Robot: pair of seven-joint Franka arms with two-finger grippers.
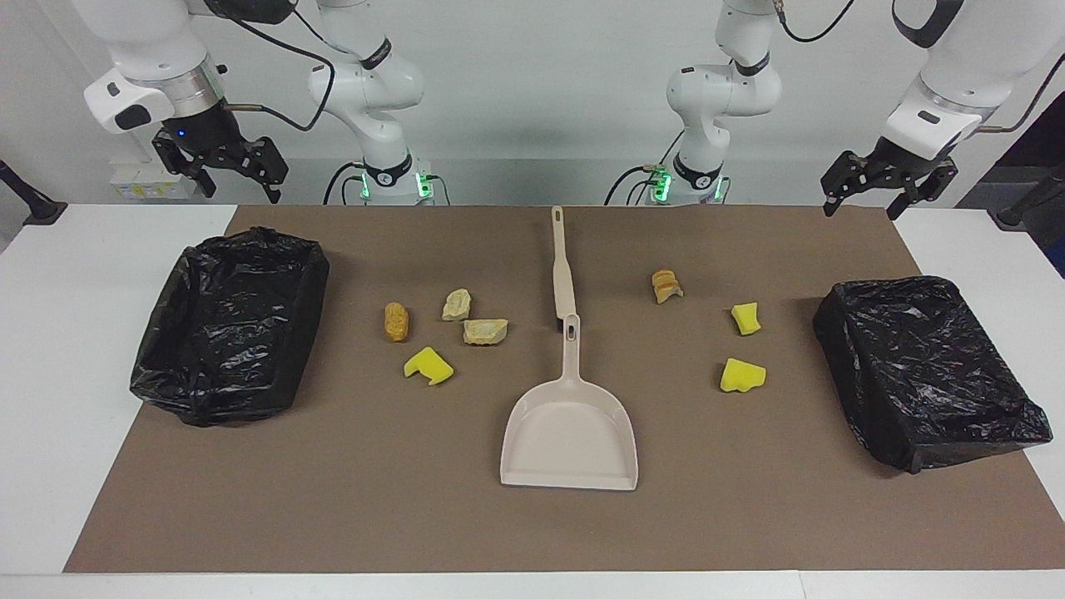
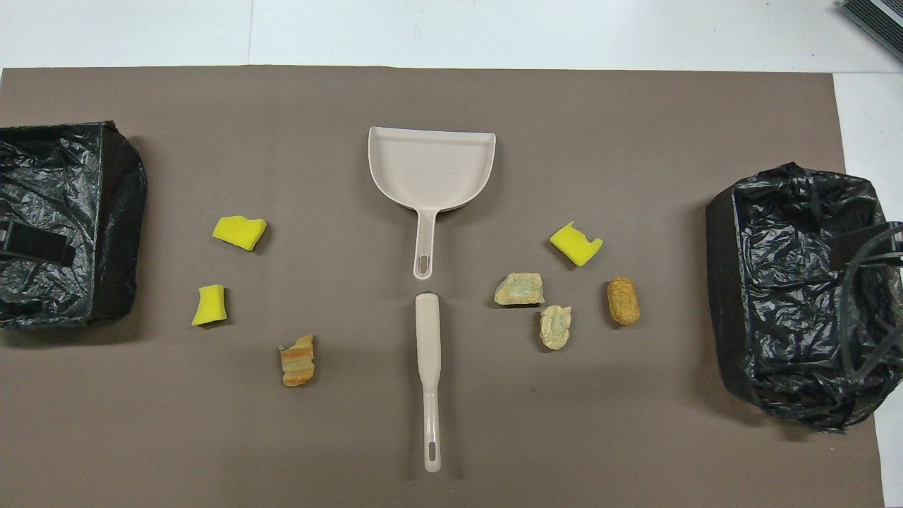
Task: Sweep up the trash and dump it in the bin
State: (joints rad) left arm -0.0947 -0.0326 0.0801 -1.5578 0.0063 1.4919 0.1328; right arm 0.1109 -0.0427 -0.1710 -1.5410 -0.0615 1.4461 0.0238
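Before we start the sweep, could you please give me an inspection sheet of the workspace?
Surface: brown mat flat on white table.
Job's things: seven scraps loose on mat; dustpan and brush end to end mid-mat; black-lined right-end bin and left-end bin, nothing seen inside.
Clutter: nothing seen.
Grippers: left gripper and right gripper open, raised over the table's two ends, waiting.
Cables: black cable along the arms, off the table.
Surroundings: plain wall.

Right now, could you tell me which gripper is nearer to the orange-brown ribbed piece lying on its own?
Left. The left gripper hangs by the bin at that piece's end of the table; the right gripper hangs at the other end, by the bin there.
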